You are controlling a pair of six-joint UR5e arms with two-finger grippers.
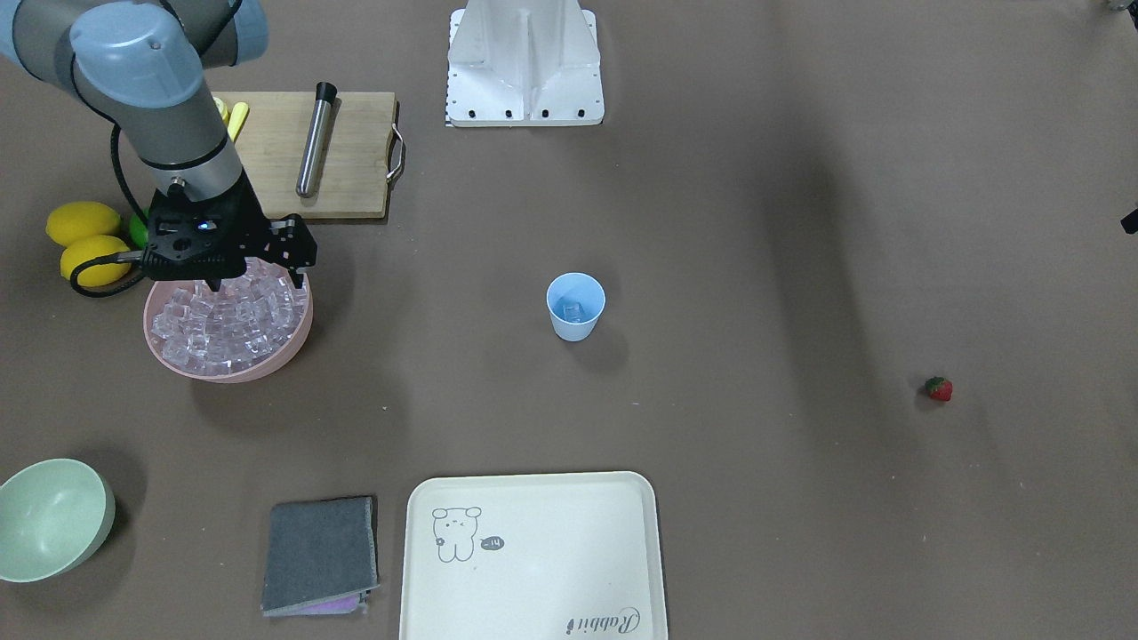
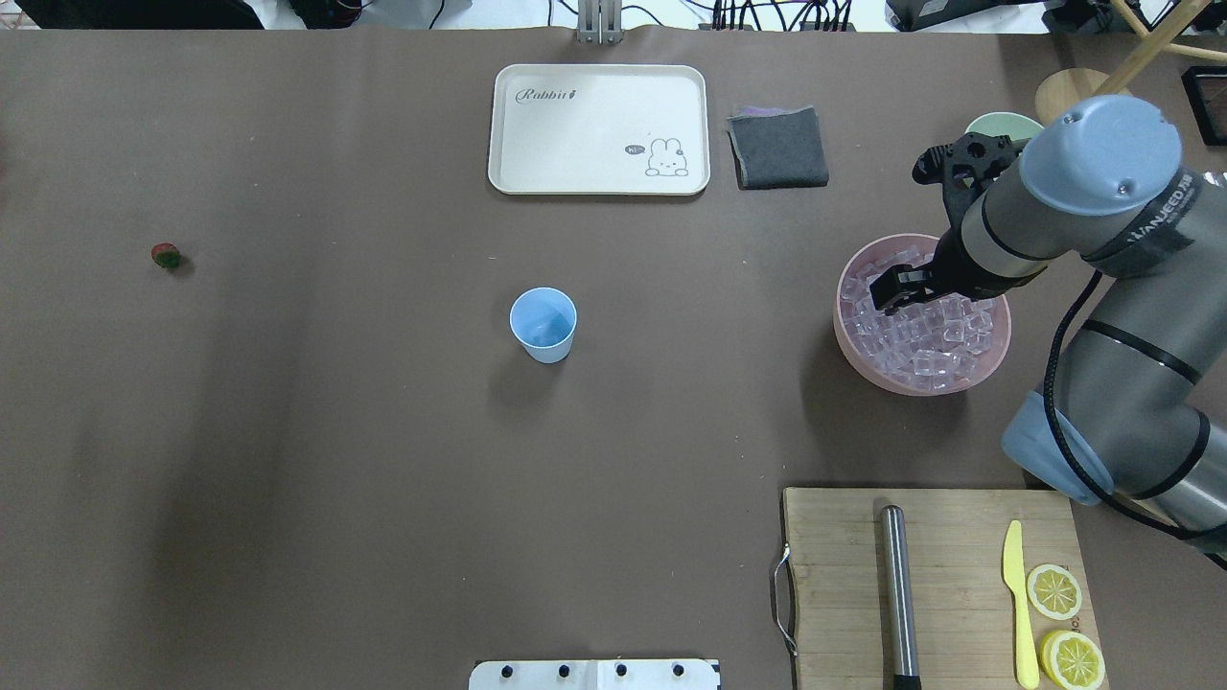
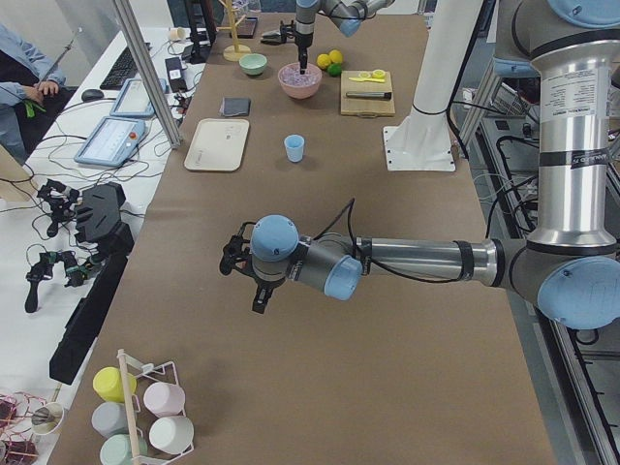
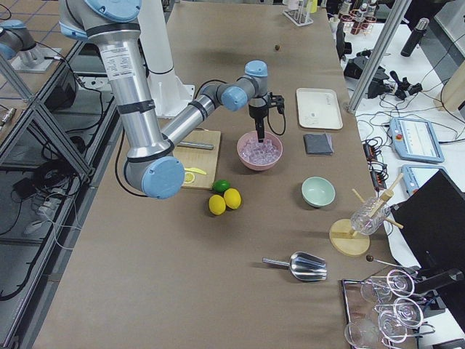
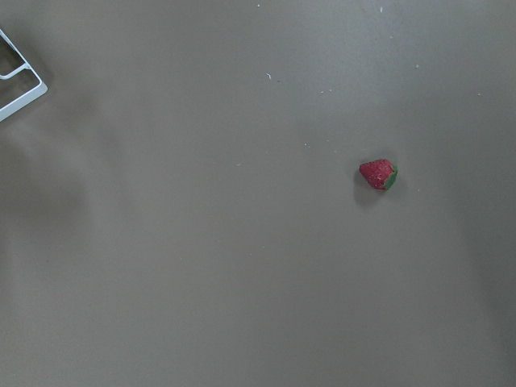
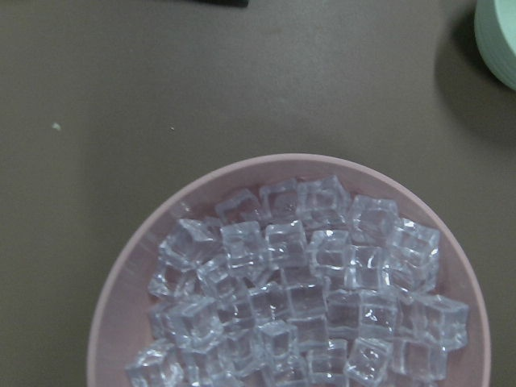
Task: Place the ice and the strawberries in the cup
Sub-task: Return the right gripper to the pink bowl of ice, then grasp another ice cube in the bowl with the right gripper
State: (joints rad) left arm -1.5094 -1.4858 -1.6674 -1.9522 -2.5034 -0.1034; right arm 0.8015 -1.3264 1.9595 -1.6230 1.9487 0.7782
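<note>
- One clear cube of ice (image 1: 572, 310) lay at the bottom of the light-blue cup (image 1: 576, 331), which stood upright near the middle of the worktop (image 1: 711, 267).
- Many more cubes were heaped in the pink bowl (image 1: 222, 373), well apart from the cup on the robot's right side.
- The right end effector (image 1: 213, 284) pointed straight down into that bowl, its dark tip over the heap. It was open, but I could not tell whether it was touching a cube.
- The strawberry (image 1: 938, 388) lay alone on bare worktop on the robot's left side, far from the cup. It lay on its side in the left wrist view.
- The left end effector (image 3: 258, 302) hung above the worktop and showed clearly only in the exterior left view, so I could not tell whether it was open or closed.
- Two lemons (image 1: 84, 240) sat just beside the pink bowl.
- A wooden cutting board (image 1: 351, 151) carrying a steel rod (image 1: 313, 142) lay near the bowl.
</note>
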